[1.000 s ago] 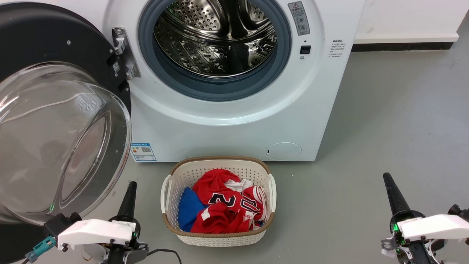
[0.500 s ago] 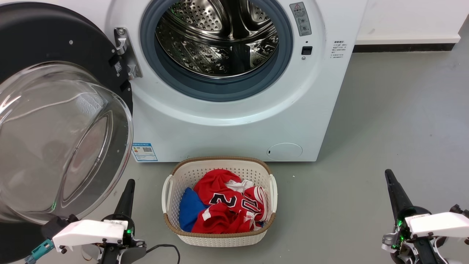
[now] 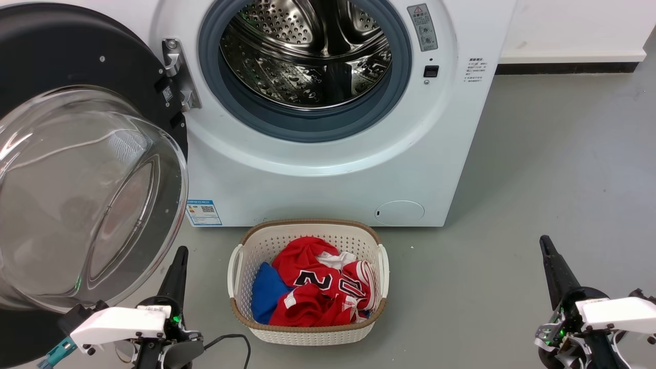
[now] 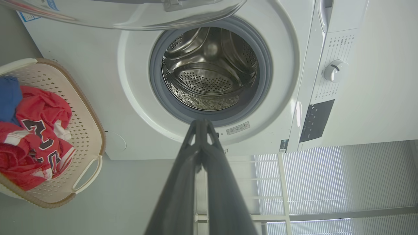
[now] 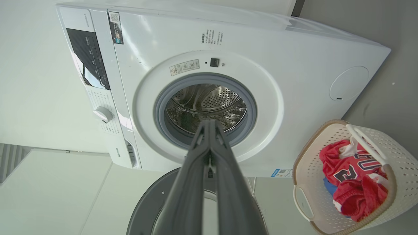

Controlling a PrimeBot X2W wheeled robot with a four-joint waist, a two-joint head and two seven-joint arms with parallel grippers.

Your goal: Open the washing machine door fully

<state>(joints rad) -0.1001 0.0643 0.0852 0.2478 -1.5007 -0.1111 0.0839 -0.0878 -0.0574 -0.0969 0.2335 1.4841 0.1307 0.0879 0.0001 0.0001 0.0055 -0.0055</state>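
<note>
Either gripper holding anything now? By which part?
Nothing held: left gripper and right gripper both shut empty, clear of the round glossy black washing machine door.

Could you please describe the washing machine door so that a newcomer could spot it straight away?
Start at the big white washing machine. Its door hangs swung open on a metal hinge left of the steel drum. It alone is round and black, with a bulging clear glass bowl.

washing machine door (image 3: 77, 154): black, glass bowl, swung wide open left; washing machine (image 3: 328, 169): white, drum exposed
</note>
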